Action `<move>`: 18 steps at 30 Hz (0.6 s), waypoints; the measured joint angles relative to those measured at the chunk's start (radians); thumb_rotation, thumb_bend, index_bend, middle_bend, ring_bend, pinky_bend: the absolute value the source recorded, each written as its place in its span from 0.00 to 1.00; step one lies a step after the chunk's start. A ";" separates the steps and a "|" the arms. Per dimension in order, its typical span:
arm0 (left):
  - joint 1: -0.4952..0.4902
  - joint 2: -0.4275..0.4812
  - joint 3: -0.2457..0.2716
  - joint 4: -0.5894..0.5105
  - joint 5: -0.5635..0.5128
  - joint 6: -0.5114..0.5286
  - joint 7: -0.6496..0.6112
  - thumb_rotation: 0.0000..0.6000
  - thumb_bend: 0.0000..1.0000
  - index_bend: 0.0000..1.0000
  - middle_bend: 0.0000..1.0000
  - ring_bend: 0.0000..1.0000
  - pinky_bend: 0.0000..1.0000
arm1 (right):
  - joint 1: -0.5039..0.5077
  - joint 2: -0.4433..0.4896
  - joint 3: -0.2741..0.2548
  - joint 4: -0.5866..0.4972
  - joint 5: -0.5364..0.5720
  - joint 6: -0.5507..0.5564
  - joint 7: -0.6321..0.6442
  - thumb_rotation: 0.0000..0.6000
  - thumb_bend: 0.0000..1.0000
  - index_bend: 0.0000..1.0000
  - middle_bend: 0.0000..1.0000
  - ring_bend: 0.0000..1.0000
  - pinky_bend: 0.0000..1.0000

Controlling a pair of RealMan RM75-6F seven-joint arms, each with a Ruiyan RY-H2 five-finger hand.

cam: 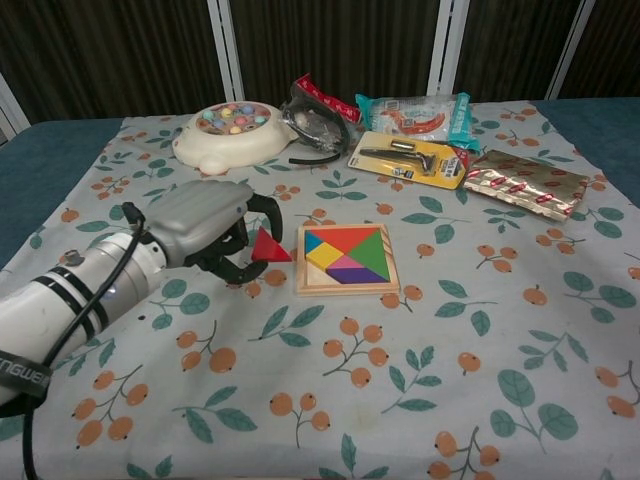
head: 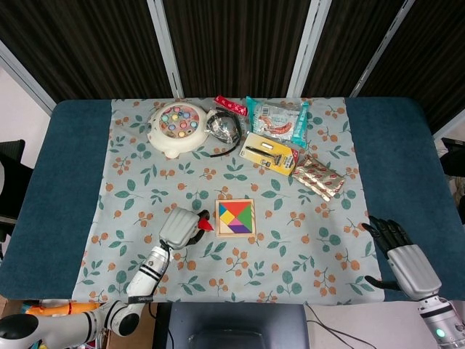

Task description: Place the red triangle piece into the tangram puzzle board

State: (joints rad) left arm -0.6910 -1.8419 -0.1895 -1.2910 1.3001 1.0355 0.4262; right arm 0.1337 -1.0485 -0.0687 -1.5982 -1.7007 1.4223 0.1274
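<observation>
The red triangle piece is pinched in my left hand, held just left of the tangram puzzle board and slightly above the cloth. The wooden board holds several coloured pieces; a red triangle fills its upper part in the chest view. My right hand rests far to the right near the table's front edge, fingers spread, holding nothing. It does not show in the chest view.
At the back of the floral cloth lie a white fishing toy, a black cable bundle, a snack packet, a yellow carded tool and a gold foil pack.
</observation>
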 measured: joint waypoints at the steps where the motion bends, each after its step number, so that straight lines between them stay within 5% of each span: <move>1: -0.005 -0.014 -0.005 -0.001 -0.017 -0.002 0.025 1.00 0.36 0.62 1.00 1.00 1.00 | 0.000 0.001 -0.001 0.001 -0.002 0.002 0.004 1.00 0.15 0.00 0.00 0.00 0.00; 18: -0.064 -0.136 -0.105 -0.060 -0.309 0.000 0.233 1.00 0.36 0.62 1.00 1.00 1.00 | 0.003 0.026 -0.012 0.016 -0.026 0.016 0.065 1.00 0.15 0.00 0.00 0.00 0.00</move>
State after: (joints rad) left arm -0.7549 -1.9783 -0.2944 -1.3511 0.9915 1.0352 0.6597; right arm 0.1371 -1.0226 -0.0808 -1.5817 -1.7272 1.4382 0.1922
